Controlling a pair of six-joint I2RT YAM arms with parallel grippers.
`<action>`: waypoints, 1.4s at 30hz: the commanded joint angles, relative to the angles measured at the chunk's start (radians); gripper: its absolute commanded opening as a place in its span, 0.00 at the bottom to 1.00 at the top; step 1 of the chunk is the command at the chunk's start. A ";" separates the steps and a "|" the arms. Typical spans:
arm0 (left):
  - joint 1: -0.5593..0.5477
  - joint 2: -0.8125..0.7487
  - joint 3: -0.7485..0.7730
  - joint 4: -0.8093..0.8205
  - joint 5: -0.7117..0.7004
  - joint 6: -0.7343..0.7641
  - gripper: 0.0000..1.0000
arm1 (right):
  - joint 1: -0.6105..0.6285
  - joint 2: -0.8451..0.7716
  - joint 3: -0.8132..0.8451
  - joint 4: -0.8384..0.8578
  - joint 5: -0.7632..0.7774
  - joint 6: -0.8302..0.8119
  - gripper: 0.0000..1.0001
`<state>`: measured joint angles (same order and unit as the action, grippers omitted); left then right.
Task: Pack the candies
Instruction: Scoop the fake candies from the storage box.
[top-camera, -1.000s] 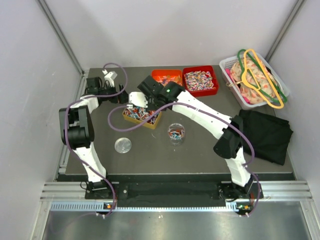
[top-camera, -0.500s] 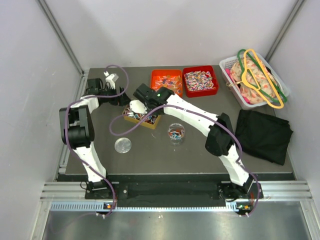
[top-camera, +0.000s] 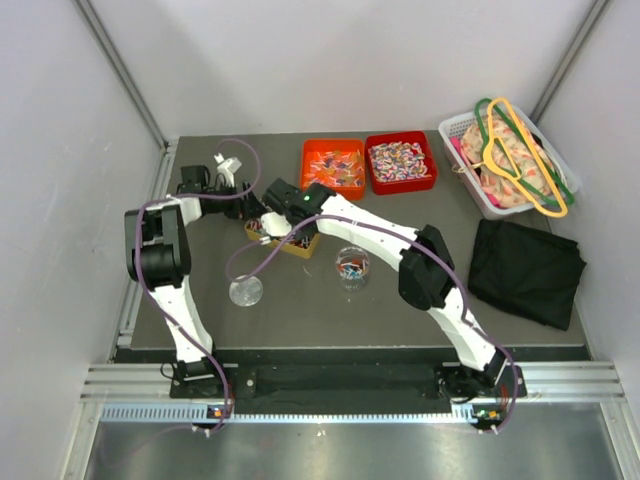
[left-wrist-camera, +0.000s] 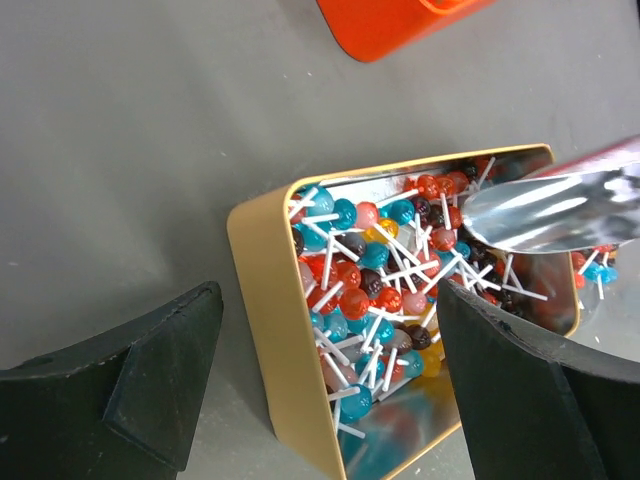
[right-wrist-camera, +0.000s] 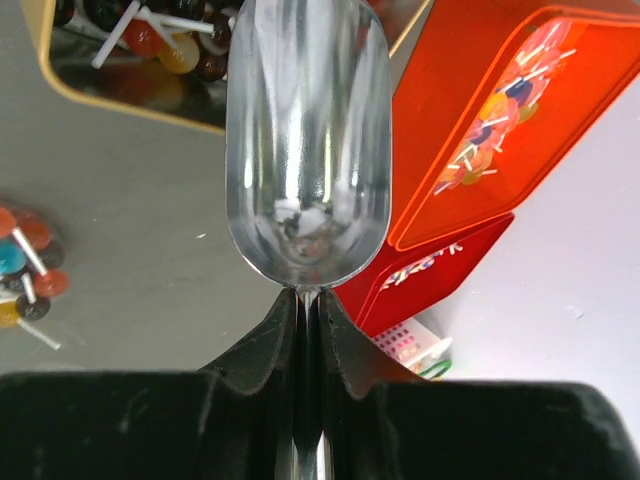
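A gold tin (top-camera: 290, 240) (left-wrist-camera: 262, 300) holds many small ball candies on white sticks (left-wrist-camera: 380, 285), red, blue and dark. My left gripper (left-wrist-camera: 325, 400) (top-camera: 247, 212) is open, one finger outside the tin's end wall and the other over its contents, gripping nothing. My right gripper (right-wrist-camera: 308, 310) (top-camera: 285, 198) is shut on the handle of a shiny metal scoop (right-wrist-camera: 305, 150) (left-wrist-camera: 550, 210). The scoop's bowl looks empty and hangs over the tin's far end. A clear cup (top-camera: 351, 265) with a few candies stands right of the tin. Small wrapped candies (top-camera: 398, 158) fill a red tray (top-camera: 432, 172).
An orange tray (top-camera: 308, 172) of flat sweets sits beside the red one at the back. A round clear lid (top-camera: 245, 291) lies front left. A white basket (top-camera: 452, 130) with hangers and a black cloth (top-camera: 525, 270) occupy the right side.
The right arm has moved down, holding the scoop over the gold tin. The left gripper has moved in to the tin's left end and narrowed slightly.
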<state>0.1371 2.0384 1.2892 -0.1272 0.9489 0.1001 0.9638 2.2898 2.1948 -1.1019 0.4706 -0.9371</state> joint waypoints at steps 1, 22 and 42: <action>-0.002 -0.004 -0.017 0.037 0.060 -0.005 0.92 | 0.030 0.033 0.066 0.028 0.062 -0.071 0.00; -0.011 -0.029 -0.099 0.120 0.099 -0.062 0.92 | 0.085 0.174 0.155 0.142 0.092 -0.160 0.00; -0.004 -0.009 -0.064 0.170 0.254 -0.143 0.99 | 0.033 0.074 0.123 0.033 0.123 -0.155 0.00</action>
<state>0.1318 2.0377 1.1976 0.0139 1.1118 -0.0132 1.0161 2.4405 2.3245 -1.0180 0.5858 -1.1194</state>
